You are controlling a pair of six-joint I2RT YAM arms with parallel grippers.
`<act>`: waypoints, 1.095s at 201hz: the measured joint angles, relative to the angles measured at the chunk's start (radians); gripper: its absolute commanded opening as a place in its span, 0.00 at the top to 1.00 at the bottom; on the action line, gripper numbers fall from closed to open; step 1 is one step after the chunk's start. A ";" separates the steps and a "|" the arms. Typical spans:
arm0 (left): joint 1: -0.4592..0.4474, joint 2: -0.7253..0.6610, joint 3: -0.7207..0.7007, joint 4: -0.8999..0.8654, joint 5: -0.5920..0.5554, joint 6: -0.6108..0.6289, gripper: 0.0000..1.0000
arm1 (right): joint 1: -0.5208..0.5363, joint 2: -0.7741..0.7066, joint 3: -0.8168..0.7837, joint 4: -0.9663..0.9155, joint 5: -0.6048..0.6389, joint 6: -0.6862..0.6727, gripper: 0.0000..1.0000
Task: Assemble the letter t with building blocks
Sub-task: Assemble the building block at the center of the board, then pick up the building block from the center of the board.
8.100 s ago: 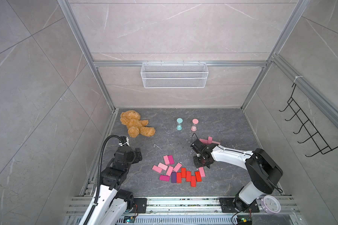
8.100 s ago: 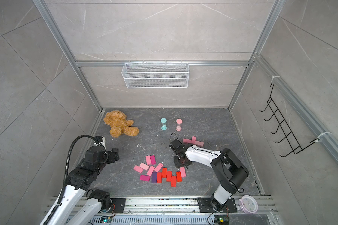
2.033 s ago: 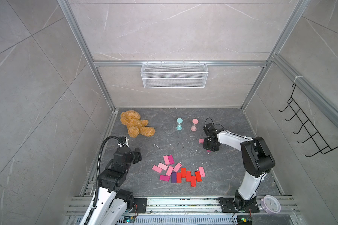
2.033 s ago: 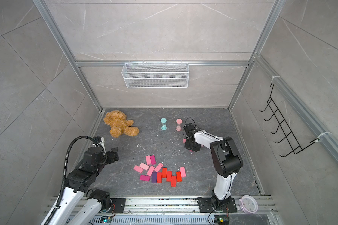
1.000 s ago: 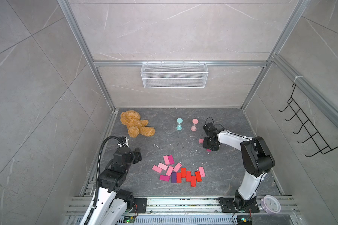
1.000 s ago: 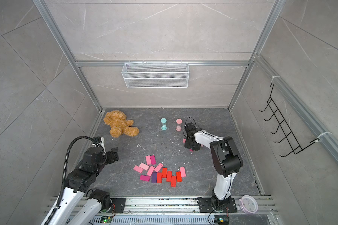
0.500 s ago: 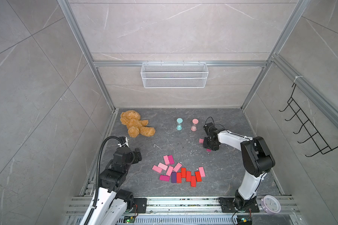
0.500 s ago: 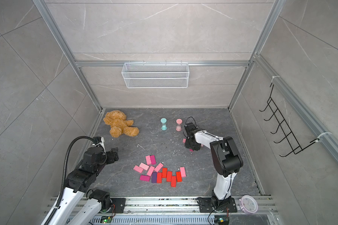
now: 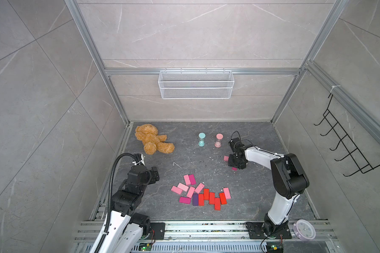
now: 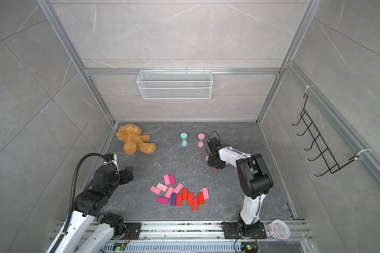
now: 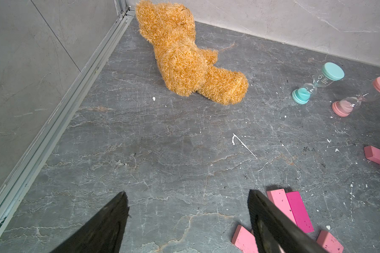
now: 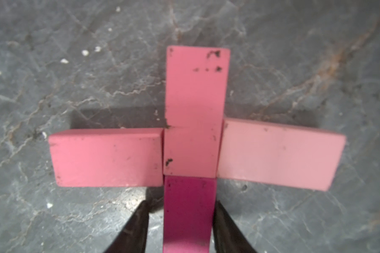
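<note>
A cross of building blocks lies on the floor under my right gripper (image 12: 181,203). It is made of an upright pink block (image 12: 196,87), a pink block (image 12: 105,157) on one side, a paler pink block (image 12: 279,153) on the other, and a magenta block (image 12: 189,214) as the stem. The magenta block lies between the fingers, and a gap shows along one finger (image 12: 138,219), so the gripper is open. In a top view the right gripper (image 9: 235,163) covers most of the cross. Several loose blocks (image 9: 201,192) lie nearer the front. My left gripper (image 11: 187,195) hovers open and holds nothing.
A teddy bear (image 9: 153,140) lies at the back left. A teal timer (image 9: 201,139) and a pink timer (image 9: 219,140) stand just behind the cross. A wire basket (image 9: 195,87) hangs on the back wall, a hook rack (image 9: 347,149) on the right wall.
The right jaws have spread slightly from the magenta block over the last second while the arm stayed over the cross. The left arm has not moved.
</note>
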 measured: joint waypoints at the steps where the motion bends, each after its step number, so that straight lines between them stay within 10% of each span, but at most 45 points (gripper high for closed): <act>1: 0.000 0.000 0.000 0.000 0.000 0.000 0.12 | 0.000 0.000 0.000 0.000 0.000 -0.002 0.36; 31: 0.000 0.000 0.000 0.000 0.000 0.000 0.12 | 0.000 -0.006 0.000 -0.011 -0.001 -0.019 0.22; 137: 0.000 0.003 0.000 0.000 0.000 0.000 0.12 | 0.018 -0.262 -0.031 -0.128 -0.142 -0.141 0.25; 220: 0.000 0.002 0.000 0.000 -0.004 0.000 0.12 | 0.238 -0.443 -0.238 -0.216 -0.154 -0.128 0.34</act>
